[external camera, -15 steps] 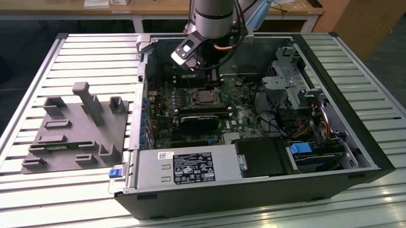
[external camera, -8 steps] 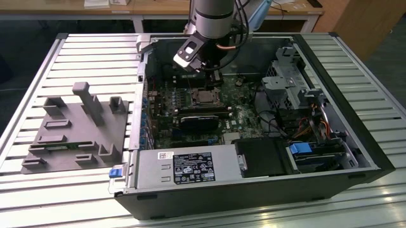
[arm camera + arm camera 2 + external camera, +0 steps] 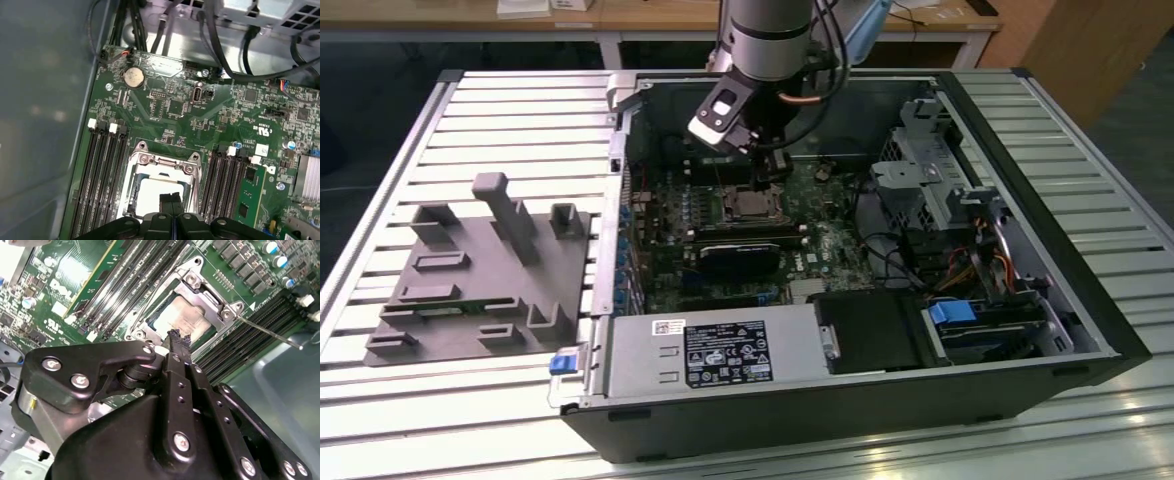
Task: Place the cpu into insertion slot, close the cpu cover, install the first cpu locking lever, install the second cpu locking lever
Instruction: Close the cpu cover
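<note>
**My gripper over seated cpu**

Clenched on nothing; cpu lies framed by the lowered cpu cover. Risk: an off-line push slips off the thin locking lever, gouging the motherboard.

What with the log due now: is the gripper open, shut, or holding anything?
Gripper: jaws shut, nothing seen between them, tips over the cpu.
</note>
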You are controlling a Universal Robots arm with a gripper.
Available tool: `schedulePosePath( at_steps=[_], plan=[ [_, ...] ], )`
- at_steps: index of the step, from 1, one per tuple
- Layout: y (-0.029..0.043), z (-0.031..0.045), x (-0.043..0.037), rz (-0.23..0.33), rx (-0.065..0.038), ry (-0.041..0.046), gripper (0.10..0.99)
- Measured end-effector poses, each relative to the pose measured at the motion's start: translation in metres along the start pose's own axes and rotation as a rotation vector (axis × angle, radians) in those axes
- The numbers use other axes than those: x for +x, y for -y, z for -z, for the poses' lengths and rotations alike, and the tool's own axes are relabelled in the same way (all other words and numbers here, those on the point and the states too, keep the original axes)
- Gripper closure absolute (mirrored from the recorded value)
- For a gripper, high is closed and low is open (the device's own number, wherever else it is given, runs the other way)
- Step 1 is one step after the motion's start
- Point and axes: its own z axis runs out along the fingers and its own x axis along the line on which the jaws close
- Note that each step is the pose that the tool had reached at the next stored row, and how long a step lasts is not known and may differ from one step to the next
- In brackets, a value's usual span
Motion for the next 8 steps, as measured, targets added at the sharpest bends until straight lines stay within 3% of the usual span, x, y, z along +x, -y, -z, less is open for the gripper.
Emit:
schedulePosePath(
  at_steps=[8],
  plan=[
    [0.0000,0.0000,0.0000,0.084,0.002,0.0067,0.980]
  ],
)
